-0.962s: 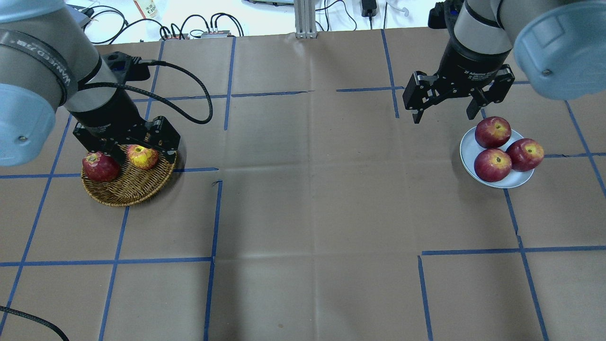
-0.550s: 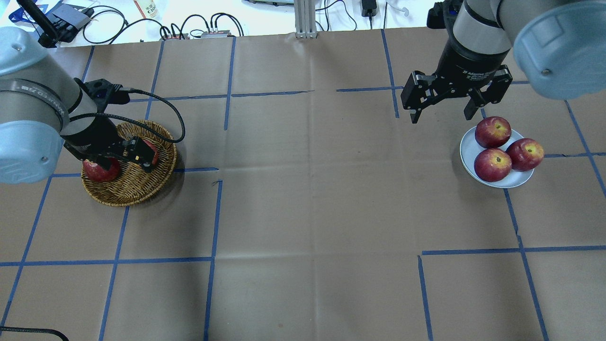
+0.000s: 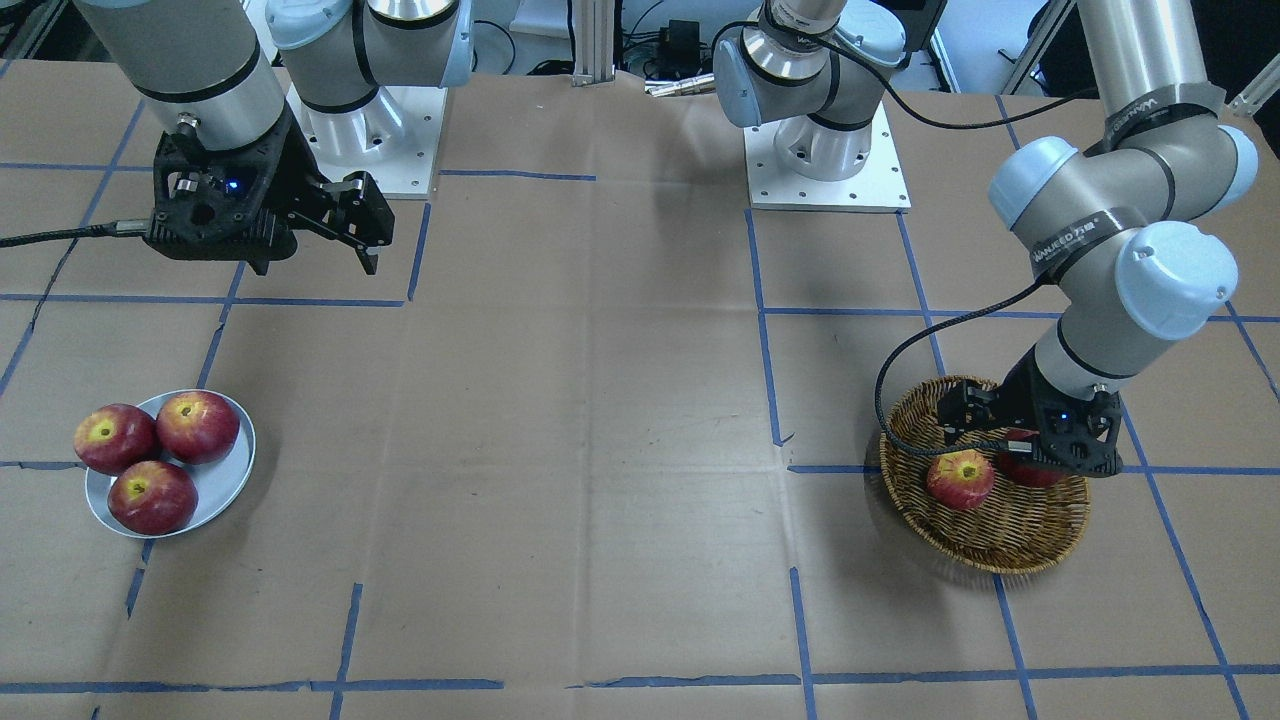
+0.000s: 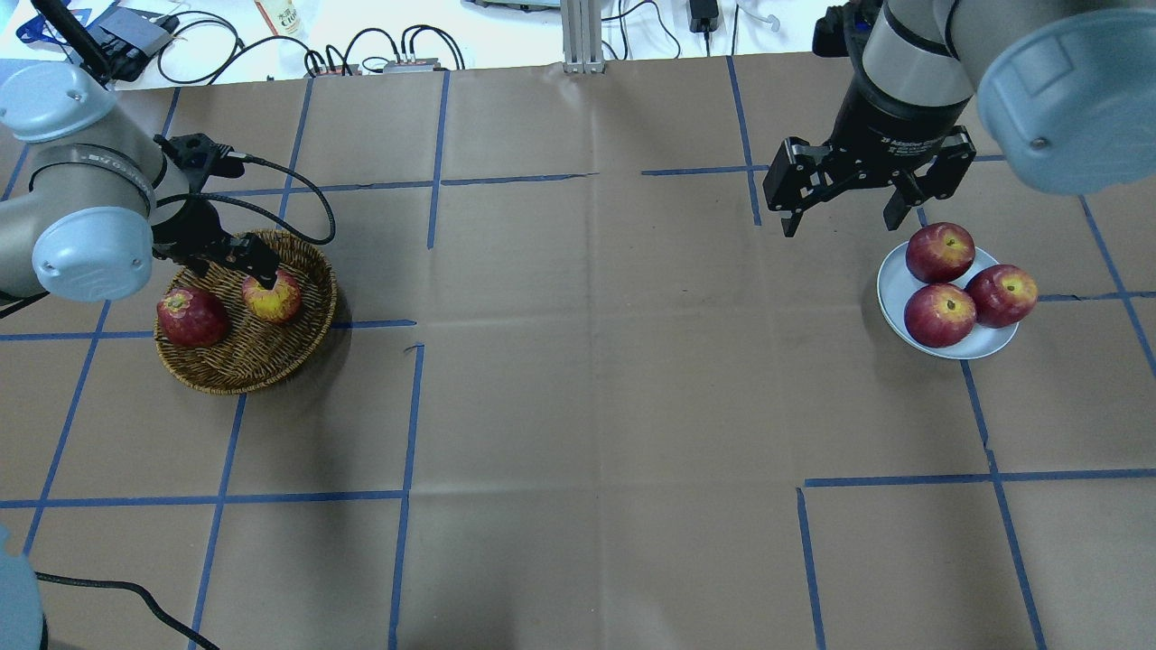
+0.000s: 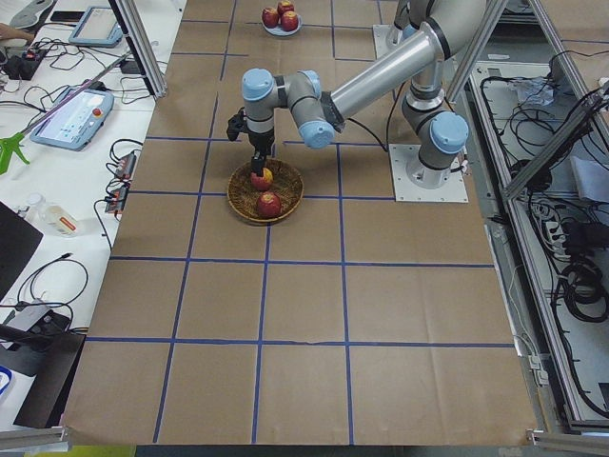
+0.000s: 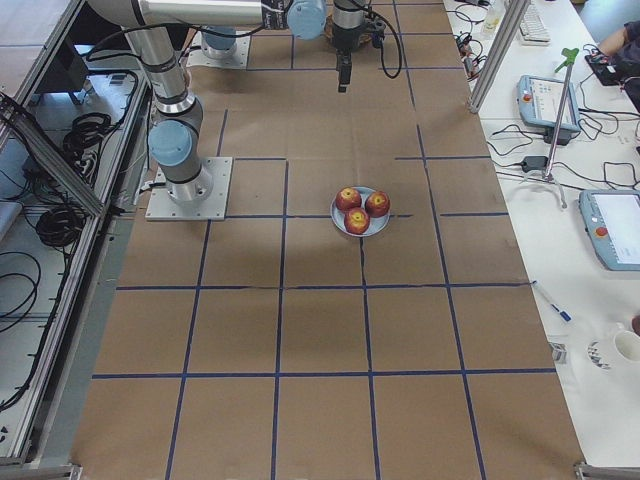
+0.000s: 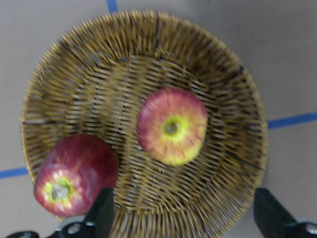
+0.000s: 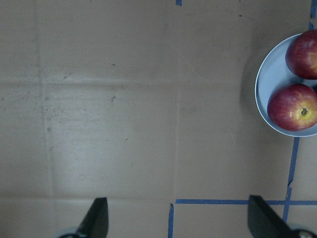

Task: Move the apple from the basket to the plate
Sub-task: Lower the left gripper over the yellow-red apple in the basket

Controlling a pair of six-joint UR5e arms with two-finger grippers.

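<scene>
Pinkish-red apple (image 7: pixel 172 126) in wicker basket (image 7: pixel 233 99), yellow stem hollow straight up, beneath left tool (image 7: pixel 182 201), jaws wide apart.

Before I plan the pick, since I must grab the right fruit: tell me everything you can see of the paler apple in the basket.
The paler apple is pinkish-red with yellow streaks and a wide yellow patch around its stem hollow, which faces up. Whole and smooth-skinned, it rests upright on the woven floor of the basket, near the middle, apart from the darker apple. The left gripper hovers open above it, not gripping.
</scene>
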